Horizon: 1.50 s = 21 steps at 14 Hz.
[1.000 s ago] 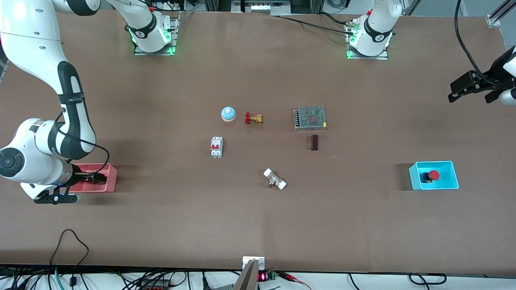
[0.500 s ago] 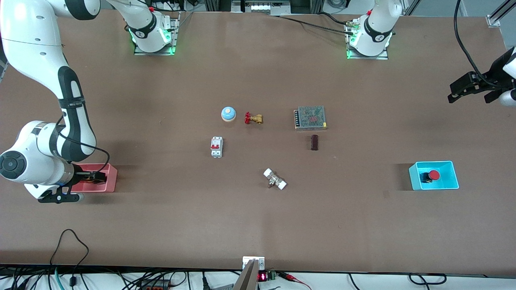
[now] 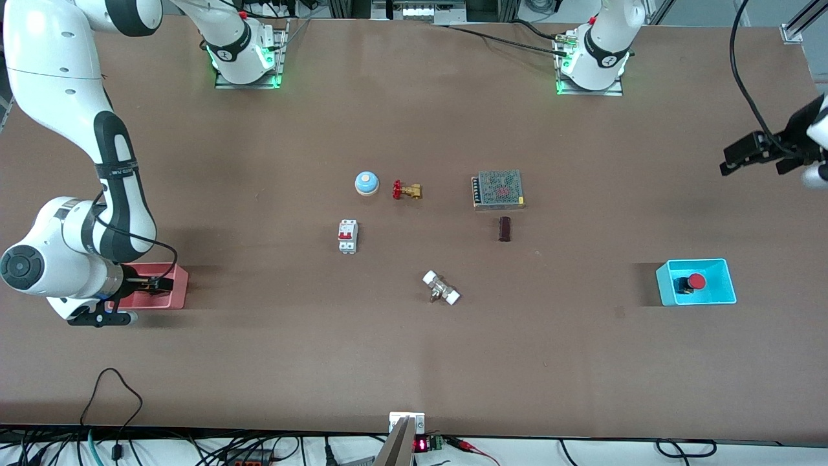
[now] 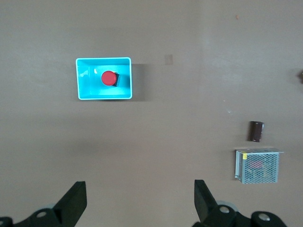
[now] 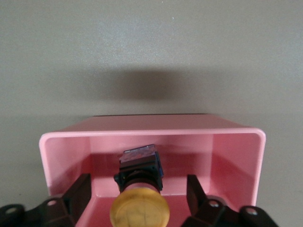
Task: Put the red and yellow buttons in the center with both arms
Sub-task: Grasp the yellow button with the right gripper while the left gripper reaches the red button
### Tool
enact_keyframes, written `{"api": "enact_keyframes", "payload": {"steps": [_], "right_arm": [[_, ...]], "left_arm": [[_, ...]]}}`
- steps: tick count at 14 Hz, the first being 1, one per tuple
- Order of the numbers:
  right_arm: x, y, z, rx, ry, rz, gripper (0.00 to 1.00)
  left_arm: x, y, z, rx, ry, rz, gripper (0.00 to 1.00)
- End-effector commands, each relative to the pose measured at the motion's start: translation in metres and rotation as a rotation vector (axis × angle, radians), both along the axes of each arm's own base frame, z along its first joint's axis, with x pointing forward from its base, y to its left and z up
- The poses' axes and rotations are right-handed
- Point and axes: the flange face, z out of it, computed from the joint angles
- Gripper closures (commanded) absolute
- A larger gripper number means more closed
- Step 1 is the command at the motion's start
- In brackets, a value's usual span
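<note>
Yellow button [image 5: 140, 208]: in pink tray [image 5: 236, 156], our right tool [image 5: 139, 198] spread astride it; front view hides it. Red button [image 3: 696, 281]: in cyan tray [image 3: 665, 279]. Left tool [image 4: 139, 201]: spread, over bare tabletop [image 3: 614, 194] edge.

A pink tray [image 3: 174, 285] sits near the tabletop [image 3: 414, 362] edge at the right arm's end, a cyan tray [image 3: 715, 298] near the edge at the left arm's end. Around the middle stand a blue dome bell [image 3: 366, 183] with a brass valve [image 3: 407, 190] just beside it, a metal mesh box [image 3: 497, 189], a dark cylinder [image 3: 504, 228], a white circuit breaker [image 3: 347, 235] and a white-capped fitting [image 3: 441, 287], the last nearest the front camera.
</note>
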Motion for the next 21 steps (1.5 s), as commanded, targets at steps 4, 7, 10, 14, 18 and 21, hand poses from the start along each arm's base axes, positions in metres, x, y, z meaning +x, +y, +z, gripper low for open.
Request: {"api": "enact_keyframes", "payload": {"steps": [4, 7, 10, 14, 18, 21], "right_arm": [[0.003, -0.007, 0.003, 0.018, -0.001, 0.003, 0.57], [0.003, -0.008, 0.007, 0.016, 0.004, 0.005, 0.72], [0.005, -0.007, 0.018, 0.018, 0.000, 0.019, 0.76], [0.019, 0.000, 0.088, 0.033, 0.072, 0.044, 0.76], [0.021, 0.035, 0.154, 0.058, 0.055, 0.075, 0.76], [0.019, 0.101, 0.141, 0.158, 0.073, 0.098, 0.76]], "left_arm": [[0.036, 0.047, -0.072, -0.012, 0.024, -0.031, 0.00], [0.056, 0.066, -0.116, -0.012, 0.013, -0.041, 0.00], [0.074, 0.072, -0.168, 0.008, 0.022, -0.050, 0.00], [0.091, 0.094, -0.245, 0.032, 0.016, -0.041, 0.00], [0.101, 0.100, -0.300, 0.033, -0.008, -0.039, 0.00], [0.104, 0.100, -0.319, 0.034, -0.021, -0.039, 0.00]]}}
